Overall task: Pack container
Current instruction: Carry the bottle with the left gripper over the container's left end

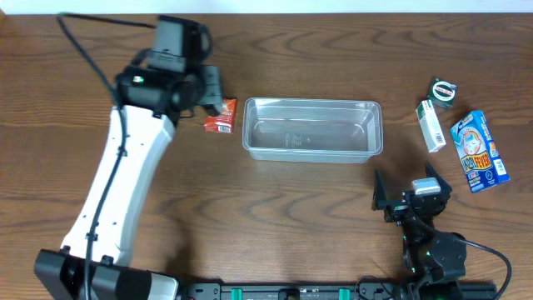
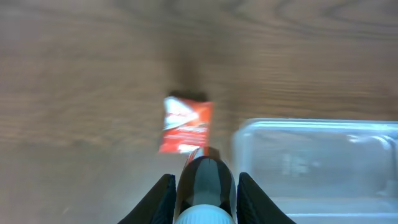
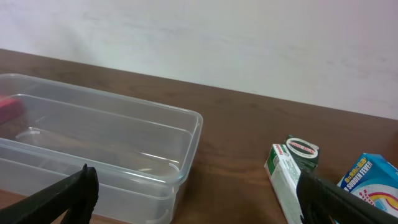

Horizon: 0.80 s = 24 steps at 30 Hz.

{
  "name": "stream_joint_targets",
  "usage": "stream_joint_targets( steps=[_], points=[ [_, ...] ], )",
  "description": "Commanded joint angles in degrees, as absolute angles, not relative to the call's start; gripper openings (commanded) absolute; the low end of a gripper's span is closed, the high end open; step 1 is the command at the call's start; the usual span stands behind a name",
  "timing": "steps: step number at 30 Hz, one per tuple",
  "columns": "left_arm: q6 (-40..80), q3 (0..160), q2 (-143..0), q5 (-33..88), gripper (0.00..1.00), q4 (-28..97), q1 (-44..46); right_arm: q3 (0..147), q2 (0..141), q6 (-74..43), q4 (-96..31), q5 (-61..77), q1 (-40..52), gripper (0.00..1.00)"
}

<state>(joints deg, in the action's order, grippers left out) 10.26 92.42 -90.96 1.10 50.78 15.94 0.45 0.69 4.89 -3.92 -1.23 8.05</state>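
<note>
Nothing fancy here: a dark brown wood-grain table [image 1: 283,217] with long streaky grain, its far edge meeting a plain off-white wall [image 3: 249,43]. Lighting's soft and pretty even.

From overhead, the left end effector [image 1: 211,98] lay mostly under its own black wrist housing [image 1: 162,83] and covered one corner of the red and white foil packet [image 1: 221,117]. The left wrist view was smeared throughout. The packet's print could not be read. A dark rounded thing with a pale end [image 2: 205,186] sat between the fingers [image 2: 163,199], cut by the bottom edge. What it was, and whether it was gripped, could not be told.

The clear plastic rectangular container [image 2: 311,155] ran off the right edge there. In the right wrist view it ran off the left and bottom edges, and an unidentifiable red smudge [image 3: 9,109] showed through its wall.

Near the right edge of the worktop [image 1: 291,217], the blue cardboard box [image 3: 373,177] was cut off at the right. The print on the small round dark item [image 1: 443,89] was too small to read.
</note>
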Motion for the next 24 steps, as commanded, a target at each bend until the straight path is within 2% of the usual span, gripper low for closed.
stream_joint_targets(
  steps=[1, 9, 24],
  points=[
    [9.6, 94.1, -89.9, 0.8, 0.27, 49.1, 19.8, 0.3, 0.4, 5.7, -4.1, -1.0, 7.6, 0.99],
    [10.2, 94.0, -90.5, 0.6, 0.27, 44.7, 24.9, 0.3, 0.4, 5.7, -4.1, -1.0, 7.6, 0.99],
    [14.3, 94.0, -101.1, -1.2, 0.21, 44.7, 25.1, 0.3, 0.4, 5.7, -4.1, -1.0, 7.6, 0.99]
  ],
)
